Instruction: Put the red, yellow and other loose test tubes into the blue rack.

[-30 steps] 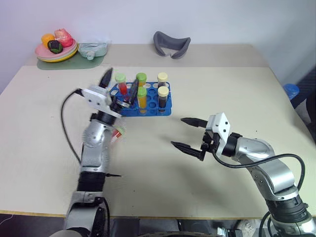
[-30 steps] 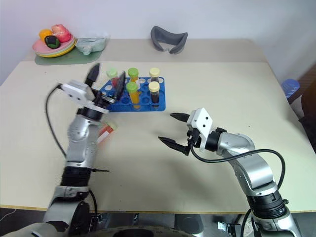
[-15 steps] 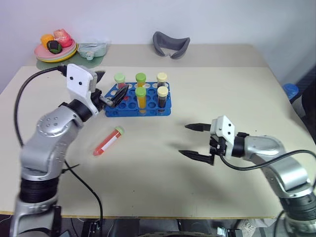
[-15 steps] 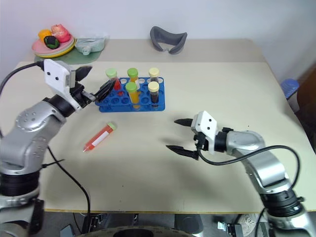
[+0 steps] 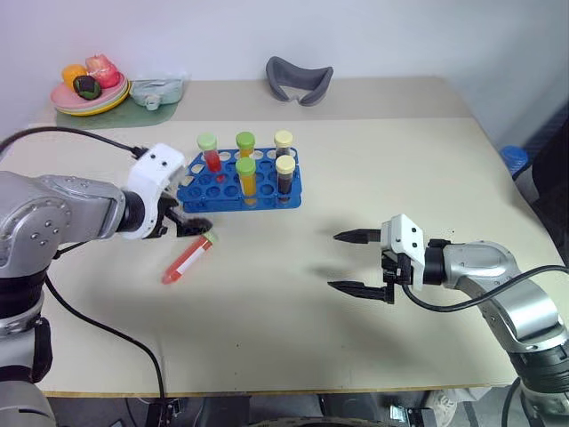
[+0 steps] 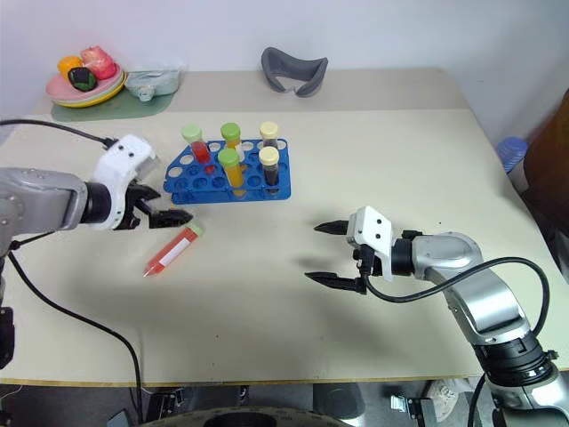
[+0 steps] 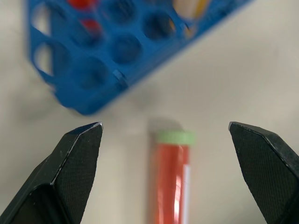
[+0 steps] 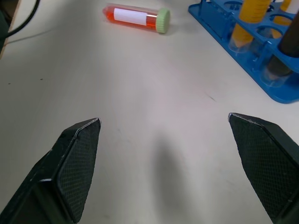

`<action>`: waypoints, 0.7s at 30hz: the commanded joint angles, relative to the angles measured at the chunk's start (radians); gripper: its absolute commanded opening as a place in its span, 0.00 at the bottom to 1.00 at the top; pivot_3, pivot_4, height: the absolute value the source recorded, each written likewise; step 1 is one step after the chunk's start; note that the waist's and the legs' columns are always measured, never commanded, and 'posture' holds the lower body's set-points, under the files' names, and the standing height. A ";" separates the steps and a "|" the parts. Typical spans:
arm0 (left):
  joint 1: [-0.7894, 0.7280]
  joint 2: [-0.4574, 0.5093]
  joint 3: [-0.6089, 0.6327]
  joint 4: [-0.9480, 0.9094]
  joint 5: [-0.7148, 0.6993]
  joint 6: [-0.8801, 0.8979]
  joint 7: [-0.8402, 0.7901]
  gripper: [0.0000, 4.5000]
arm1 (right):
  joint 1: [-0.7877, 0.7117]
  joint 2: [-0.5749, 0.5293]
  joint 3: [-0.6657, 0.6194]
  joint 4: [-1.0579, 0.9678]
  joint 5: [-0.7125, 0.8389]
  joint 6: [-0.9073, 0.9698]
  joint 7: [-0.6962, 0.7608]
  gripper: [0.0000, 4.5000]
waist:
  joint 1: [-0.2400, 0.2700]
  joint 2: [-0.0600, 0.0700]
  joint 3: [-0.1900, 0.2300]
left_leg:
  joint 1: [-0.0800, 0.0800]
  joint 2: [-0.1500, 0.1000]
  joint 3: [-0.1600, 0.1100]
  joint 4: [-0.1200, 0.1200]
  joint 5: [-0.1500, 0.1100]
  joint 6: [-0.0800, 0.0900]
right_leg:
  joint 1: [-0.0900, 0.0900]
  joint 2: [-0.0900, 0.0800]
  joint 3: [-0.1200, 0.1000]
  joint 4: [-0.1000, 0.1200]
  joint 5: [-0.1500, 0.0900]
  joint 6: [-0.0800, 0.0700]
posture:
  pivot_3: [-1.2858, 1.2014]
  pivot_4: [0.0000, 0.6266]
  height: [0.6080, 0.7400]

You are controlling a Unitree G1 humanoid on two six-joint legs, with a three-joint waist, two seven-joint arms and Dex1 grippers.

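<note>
Left claw (image 5: 191, 224) lowered beside cylindrical red tube (image 5: 188, 259).

The left gripper (image 5: 191, 224) hovers with fingers spread just above the cap end of the red tube (image 5: 188, 259) – the blue rack (image 5: 238, 181) stands just beyond them.

Red tube's (image 7: 169, 179) base beyond left wrist view's edge
</note>
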 commanded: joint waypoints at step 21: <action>0.009 -0.054 -0.189 0.094 0.095 0.008 0.050 0.98 | 0.023 0.034 0.013 -0.055 -0.008 -0.023 -0.028 1.00 | 0.006 0.000 0.000 | -0.001 0.000 0.000 0.001 0.000 0.000 | -0.001 0.000 0.000 0.000 0.000 0.000 | 0.52 0.24 1.00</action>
